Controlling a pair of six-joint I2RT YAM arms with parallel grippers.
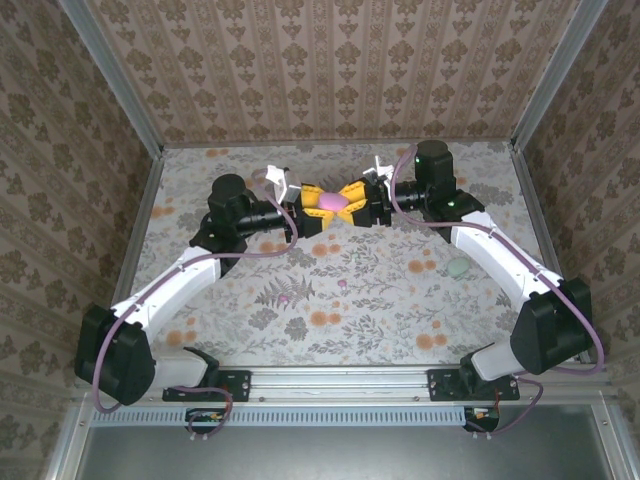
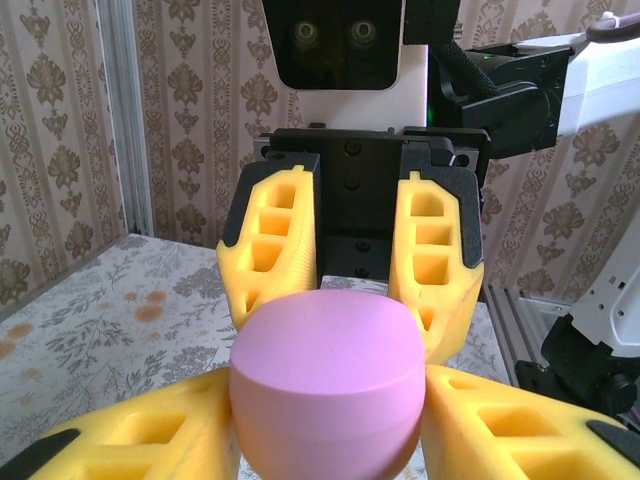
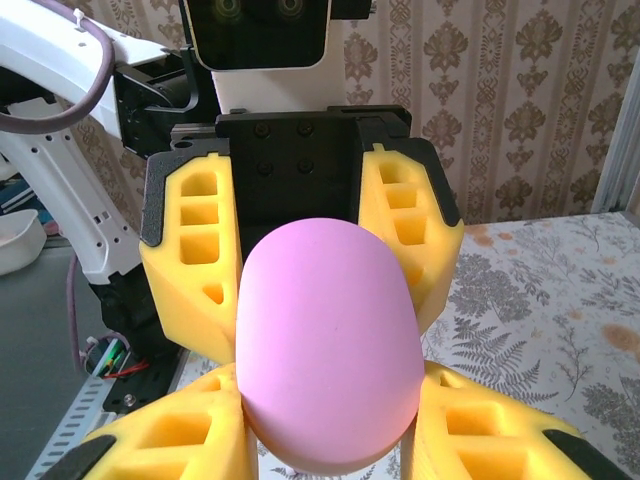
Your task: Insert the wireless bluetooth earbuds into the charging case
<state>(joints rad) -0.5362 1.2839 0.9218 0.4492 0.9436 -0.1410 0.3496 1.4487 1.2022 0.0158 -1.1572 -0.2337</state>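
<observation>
The pink charging case (image 1: 332, 201) hangs in the air over the back middle of the table, lid shut, with a seam line round it (image 2: 330, 380). My left gripper (image 1: 322, 207) comes at it from the left, and its yellow fingers (image 2: 140, 440) press against both sides of the case. My right gripper (image 1: 345, 203) holds it from the opposite side, its fingers (image 3: 490, 430) tight on the case (image 3: 330, 350). Two tiny pink specks (image 1: 283, 298) (image 1: 343, 283) lie on the table nearer the arms; they are too small to tell whether they are the earbuds.
A small pale green thing (image 1: 458, 268) lies on the floral table (image 1: 250, 330) under the right forearm. Patterned walls (image 1: 330, 70) close in the back and both sides. A metal rail (image 1: 330, 378) runs along the near edge between the arm bases.
</observation>
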